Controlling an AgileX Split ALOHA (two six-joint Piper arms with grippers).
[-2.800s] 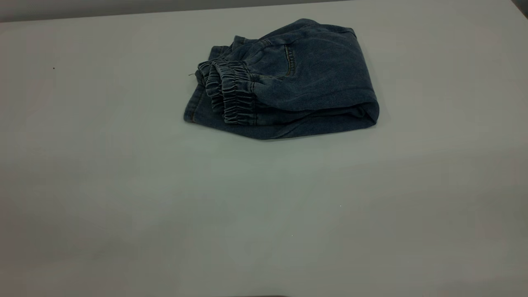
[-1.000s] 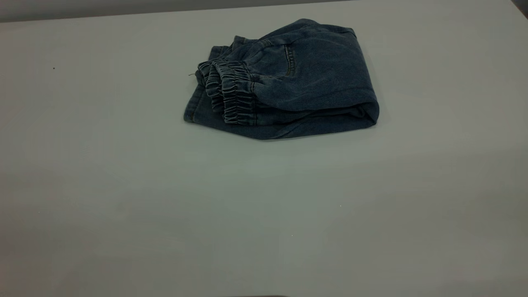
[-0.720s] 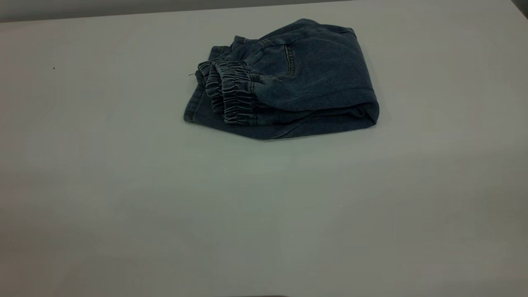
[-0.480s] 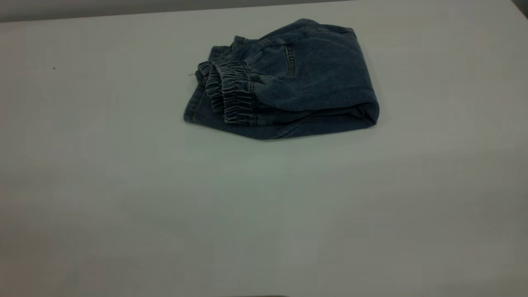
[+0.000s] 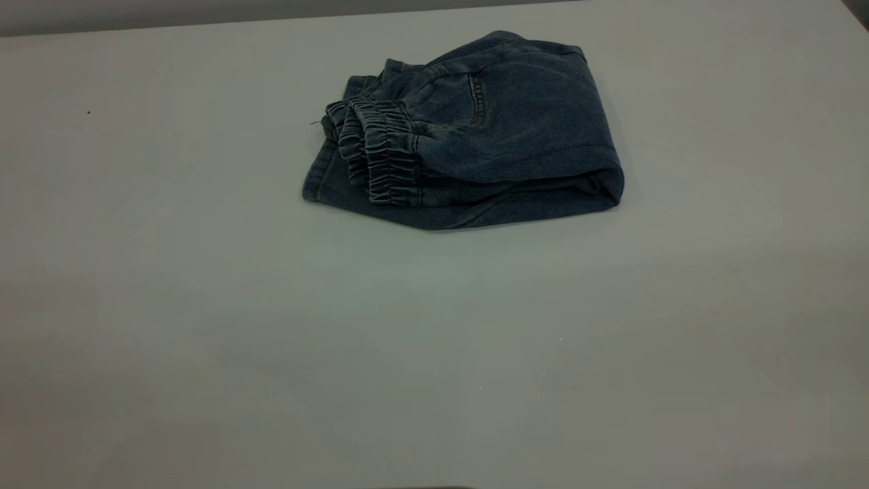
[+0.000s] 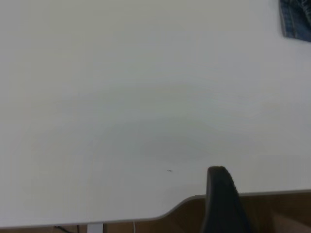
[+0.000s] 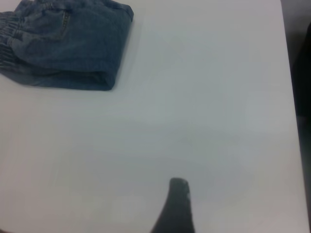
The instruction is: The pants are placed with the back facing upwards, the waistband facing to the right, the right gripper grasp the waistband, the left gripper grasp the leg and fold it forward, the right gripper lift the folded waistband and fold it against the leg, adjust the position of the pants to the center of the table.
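Observation:
The pants point(image 5: 475, 129) lie folded into a compact blue denim bundle on the far middle of the table point(image 5: 271, 339). The ruffled waistband point(image 5: 380, 156) sits on top, at the bundle's left end. A back pocket seam shows on the upper layer. The printed leg is hidden inside the fold. Neither arm shows in the exterior view. In the left wrist view the left gripper point(image 6: 218, 171) hangs over the table's edge, far from the pants point(image 6: 296, 19). In the right wrist view the right gripper point(image 7: 179, 182) hovers over bare table, well away from the pants point(image 7: 73, 43).
The table's far edge point(image 5: 271, 19) runs just behind the pants. Its rounded corner edge point(image 6: 184, 201) shows in the left wrist view, with brown floor point(image 6: 277, 211) beyond. A small dark speck point(image 5: 88, 112) marks the tabletop at the left.

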